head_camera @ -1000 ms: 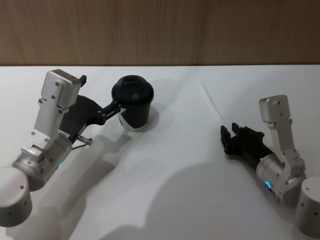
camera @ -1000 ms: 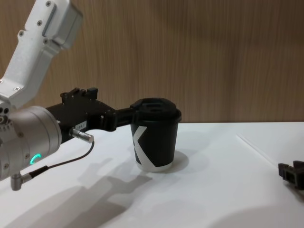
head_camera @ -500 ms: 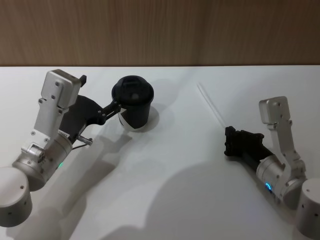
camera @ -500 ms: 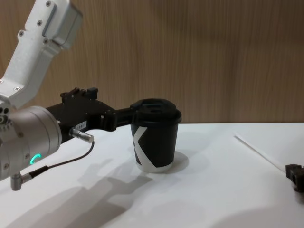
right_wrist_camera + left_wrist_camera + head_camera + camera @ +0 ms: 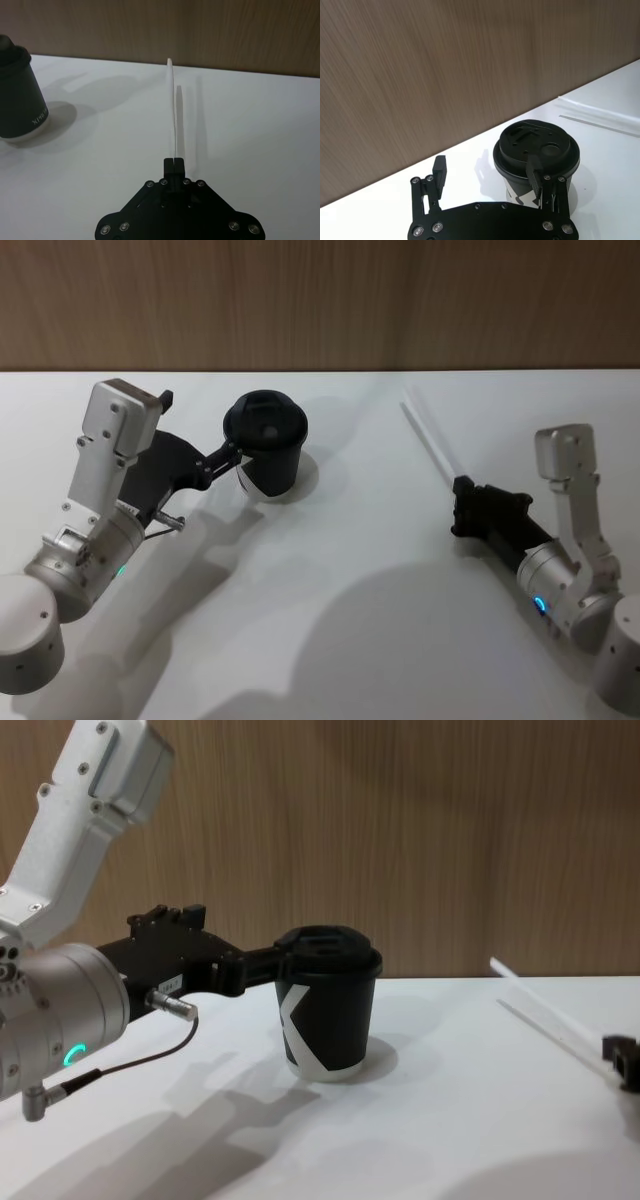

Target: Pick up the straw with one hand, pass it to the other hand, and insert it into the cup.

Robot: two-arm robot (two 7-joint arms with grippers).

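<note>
I am clenching my right jaws on the near end of the straw (image 5: 173, 110), and I am holding it tilted, its far end off the counter (image 5: 350, 620) with a shadow under it. So the pickup looks done to me. The handover and the insertion are not yet done.

My left jaws are standing spread and grasping nothing. One tip is sitting against the side of the black paper cup (image 5: 268, 445) just under the lid (image 5: 537, 145), and the other is well apart from it; whether that tip is pressing the cup, I cannot tell. The cup is standing upright on the counter, well apart from the straw, with its lid on and a small opening showing in the top.

Nothing is lying on the bare counter between the straw and the cup. What is crowding the route, I judge, is my own left arm beside the cup: those jaws have to come away from it to receive the straw. A wooden wall (image 5: 320, 300) is running behind.
</note>
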